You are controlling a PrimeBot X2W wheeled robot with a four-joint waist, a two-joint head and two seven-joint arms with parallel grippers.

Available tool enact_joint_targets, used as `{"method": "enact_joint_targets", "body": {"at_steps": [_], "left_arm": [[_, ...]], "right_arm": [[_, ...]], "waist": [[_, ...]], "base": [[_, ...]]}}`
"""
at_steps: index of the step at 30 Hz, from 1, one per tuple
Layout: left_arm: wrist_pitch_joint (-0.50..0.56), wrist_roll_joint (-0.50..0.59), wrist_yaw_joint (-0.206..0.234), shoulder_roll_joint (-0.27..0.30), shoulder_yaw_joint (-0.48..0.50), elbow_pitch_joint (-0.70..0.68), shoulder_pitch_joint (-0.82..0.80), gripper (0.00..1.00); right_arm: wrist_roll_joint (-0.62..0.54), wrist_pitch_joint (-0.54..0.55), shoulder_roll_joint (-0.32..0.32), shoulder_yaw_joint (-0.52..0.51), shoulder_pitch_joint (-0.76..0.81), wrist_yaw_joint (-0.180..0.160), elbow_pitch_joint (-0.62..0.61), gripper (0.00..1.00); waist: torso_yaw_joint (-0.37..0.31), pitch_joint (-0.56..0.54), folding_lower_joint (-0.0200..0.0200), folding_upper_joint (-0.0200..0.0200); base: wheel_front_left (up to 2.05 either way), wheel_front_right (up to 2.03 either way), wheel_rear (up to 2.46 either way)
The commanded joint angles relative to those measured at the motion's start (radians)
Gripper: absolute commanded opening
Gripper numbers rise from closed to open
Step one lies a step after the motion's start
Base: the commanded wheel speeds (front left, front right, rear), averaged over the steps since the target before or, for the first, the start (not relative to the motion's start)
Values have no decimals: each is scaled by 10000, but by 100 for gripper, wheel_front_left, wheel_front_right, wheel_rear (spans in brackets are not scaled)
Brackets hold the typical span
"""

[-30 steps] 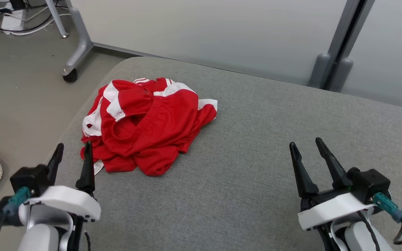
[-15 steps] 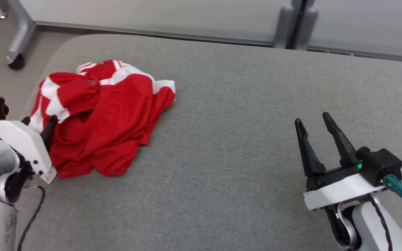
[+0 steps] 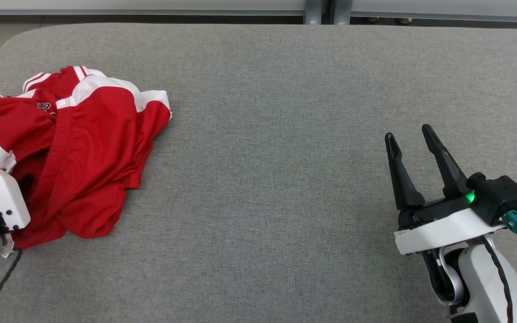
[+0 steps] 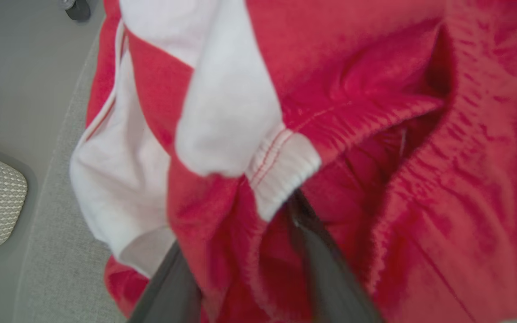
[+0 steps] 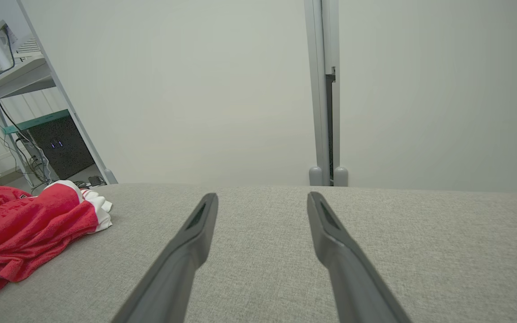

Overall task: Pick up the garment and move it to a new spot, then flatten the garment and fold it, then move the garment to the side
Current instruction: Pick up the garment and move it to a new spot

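Grey woven cushion [image 3: 285, 134]; crumpled red/white garment [image 3: 83, 148] w/ soft folds.

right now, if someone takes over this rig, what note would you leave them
Left gripper: jaws apart, fingers pushed into the red and white garment, cloth between them, no firm grip visible.
Right gripper: open, empty, hovering over the grey cushion, well apart from the garment.
Garment: crumpled heap at the cushion's left end.
Done: nothing yet; garment not lifted.
To do: close and lift, move to a new spot, flatten, fold, move aside.
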Motion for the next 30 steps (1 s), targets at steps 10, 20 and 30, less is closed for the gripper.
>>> {"method": "enact_joint_targets", "body": {"at_steps": [10,20,30], "left_arm": [[-764,-214,-35,677,-745,-445,-46,0],[-347,-616,-36,730,-1517,-3054,-49,0],[408,-1492,-37,434,-2546,-5920,-632,0]], "right_arm": [[91,-49,165,-110,183,23,158,100],[208,-49,541,-99,731,23,450,100],[211,-48,772,-330,982,23,638,100]], "waist": [[18,-695,-1,0],[-280,-2230,-1,0],[-1446,-2931,-1,0]], "base": [[0,0,0],[0,0,0],[0,0,0]]}}
